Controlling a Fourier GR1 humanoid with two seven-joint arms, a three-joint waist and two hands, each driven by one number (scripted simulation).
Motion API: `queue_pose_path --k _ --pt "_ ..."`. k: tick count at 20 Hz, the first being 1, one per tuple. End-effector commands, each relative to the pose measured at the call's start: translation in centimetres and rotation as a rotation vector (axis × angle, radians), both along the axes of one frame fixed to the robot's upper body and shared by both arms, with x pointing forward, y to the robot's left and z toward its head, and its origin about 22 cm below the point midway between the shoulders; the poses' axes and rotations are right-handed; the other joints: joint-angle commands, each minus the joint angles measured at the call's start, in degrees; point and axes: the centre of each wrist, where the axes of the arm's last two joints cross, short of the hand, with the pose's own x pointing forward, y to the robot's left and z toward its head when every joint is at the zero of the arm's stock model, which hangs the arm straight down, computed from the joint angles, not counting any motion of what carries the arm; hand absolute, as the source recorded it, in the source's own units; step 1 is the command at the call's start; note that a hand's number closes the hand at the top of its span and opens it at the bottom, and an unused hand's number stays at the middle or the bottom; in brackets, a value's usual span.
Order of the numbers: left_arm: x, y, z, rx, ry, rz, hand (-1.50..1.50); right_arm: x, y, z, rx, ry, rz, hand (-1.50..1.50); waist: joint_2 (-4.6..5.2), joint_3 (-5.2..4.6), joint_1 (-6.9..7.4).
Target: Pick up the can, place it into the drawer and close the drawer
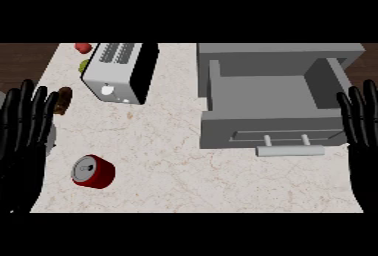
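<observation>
The red can (93, 171) stands on the tabletop (170, 160) at lower left, just beside the left robot hand (26, 130). The drawer (269, 107) is pulled out (handle (290, 150) forward). A toaster (120, 71) stands behind the can. Both the left and the right robot hand (362, 130) rest with fingers straight, holding nothing.

Red can (93, 171) standing upright on the pale marbled table (170, 160) at about 8 o'clock, silver top showing. Grey drawer (269, 102) pulled open at 2 o'clock, its bar handle (290, 150) facing the lower edge. Toaster (120, 71) at 11 o'clock, with small red (83, 47), green (84, 65) and brown (64, 99) items just beside it. Left hand (26, 135) at 9 o'clock and right hand (362, 135) at 3 o'clock, both with fingers straight and upward, touching nothing.
</observation>
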Motion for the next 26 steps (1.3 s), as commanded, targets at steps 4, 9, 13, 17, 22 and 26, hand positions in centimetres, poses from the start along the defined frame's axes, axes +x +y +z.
queue_pose_path --k 4,9,13,17,22,26 --pt "-5.4 1.4 -0.1 -0.024 0.004 0.140 -1.50 1.4 -0.6 0.5 0.034 0.010 -0.019 -1.50 0.92 0.23 2.28" --pt "-7.3 3.7 -3.2 -0.178 0.380 0.424 -1.50 -0.4 -2.0 -2.6 0.050 0.273 -0.171 -1.50 1.09 0.27 2.55" --pt "-9.3 3.0 -1.0 -0.206 0.409 0.436 -1.50 -0.3 -1.1 -2.4 0.070 0.301 -0.161 -1.50 0.97 0.26 1.67" --pt "-8.8 2.7 -0.3 -0.200 0.394 0.450 -1.50 -0.2 -1.5 -1.5 0.052 0.285 -0.172 -1.50 1.01 0.25 1.29" --pt "-9.2 3.7 -0.1 -0.206 0.394 0.435 -1.50 -0.8 -4.2 -0.7 0.064 0.285 -0.161 -1.50 1.00 0.24 1.28" --pt "-8.2 2.4 -1.3 -0.198 0.439 0.430 -1.50 -1.3 -2.8 -1.5 0.073 0.260 -0.168 -1.50 1.01 0.24 1.24"
